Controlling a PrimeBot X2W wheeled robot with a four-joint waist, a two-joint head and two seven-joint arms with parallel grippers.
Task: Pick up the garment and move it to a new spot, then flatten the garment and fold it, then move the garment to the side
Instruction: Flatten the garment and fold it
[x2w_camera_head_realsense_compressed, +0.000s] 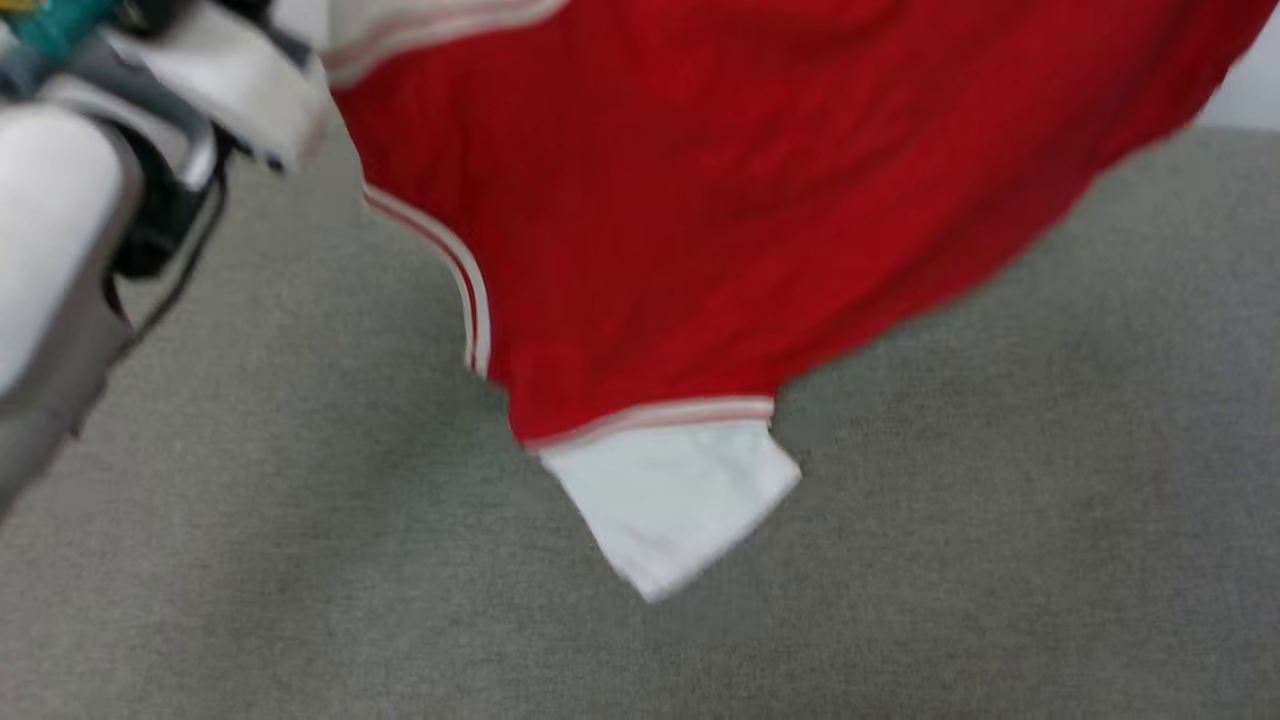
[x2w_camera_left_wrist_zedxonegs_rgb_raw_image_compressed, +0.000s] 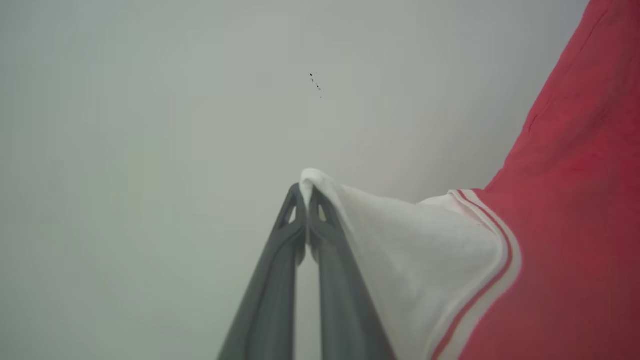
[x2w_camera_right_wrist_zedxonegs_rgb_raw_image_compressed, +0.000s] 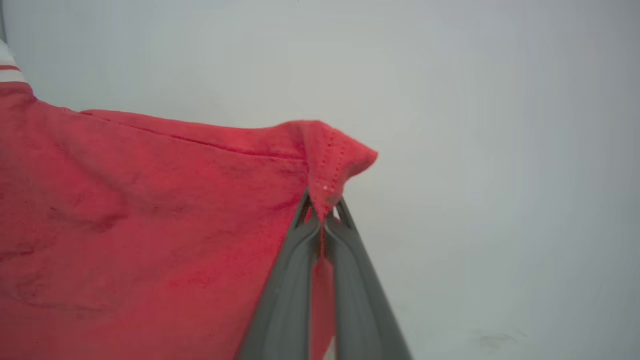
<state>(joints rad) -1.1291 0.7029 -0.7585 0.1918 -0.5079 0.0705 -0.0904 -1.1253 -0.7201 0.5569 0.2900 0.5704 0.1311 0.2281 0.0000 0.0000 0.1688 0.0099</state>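
Head view: saw the garment hanging in the air above the grey fabric surface, with the red body spread wide and one white sleeve dangling lowest. Looked clear of the surface, but was too blurred to confirm. Noted a pale left forearm at the upper left.

Left wrist view: found the left gripper clenched on the tip of the other white sleeve, pinching it right at the fingertips. Thin bite.

Right wrist view: found the right gripper clamped on a red hem corner, with stitching visible just above the tips.

Judged the step as carrying to the new spot. Best done by keeping both pinches tight, holding the arms apart to keep the cloth taut, touching the dangling sleeve down first, then laying the rest away from it without bunching. Flagged the left pinch as the likelier slip.

Counted: one garment, two sleeves, two grippers, both gripping cloth.
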